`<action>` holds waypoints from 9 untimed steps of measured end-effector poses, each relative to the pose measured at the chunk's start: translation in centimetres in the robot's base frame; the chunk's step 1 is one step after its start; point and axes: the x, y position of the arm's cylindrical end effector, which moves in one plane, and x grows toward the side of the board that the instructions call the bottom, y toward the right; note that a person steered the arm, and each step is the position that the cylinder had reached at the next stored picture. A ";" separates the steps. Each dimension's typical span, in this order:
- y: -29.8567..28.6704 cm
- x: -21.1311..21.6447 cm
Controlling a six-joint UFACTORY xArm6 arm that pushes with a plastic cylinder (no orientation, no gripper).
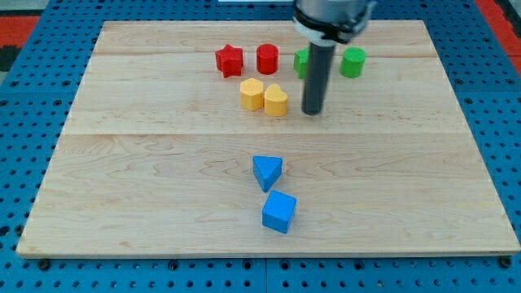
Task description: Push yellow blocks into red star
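Note:
The red star (229, 60) sits near the view's top, left of the red cylinder (267, 59). Two yellow blocks lie side by side just below them: a yellow hexagon-like block (251, 94) on the left and a yellow heart (276, 100) touching its right side. The hexagon block is a little below and right of the red star, apart from it. My tip (313, 111) rests on the board a short gap to the right of the yellow heart, not touching it. The rod (317, 73) hides part of the green star.
A green star (300, 60), partly hidden by the rod, and a green cylinder (353, 62) stand at the view's top right. A blue triangle (267, 172) and a blue cube (279, 212) lie below the middle. The wooden board (122, 179) lies on a blue pegboard.

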 end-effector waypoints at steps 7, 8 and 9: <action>-6.4 1.5; -7.0 -3.7; -4.5 -6.7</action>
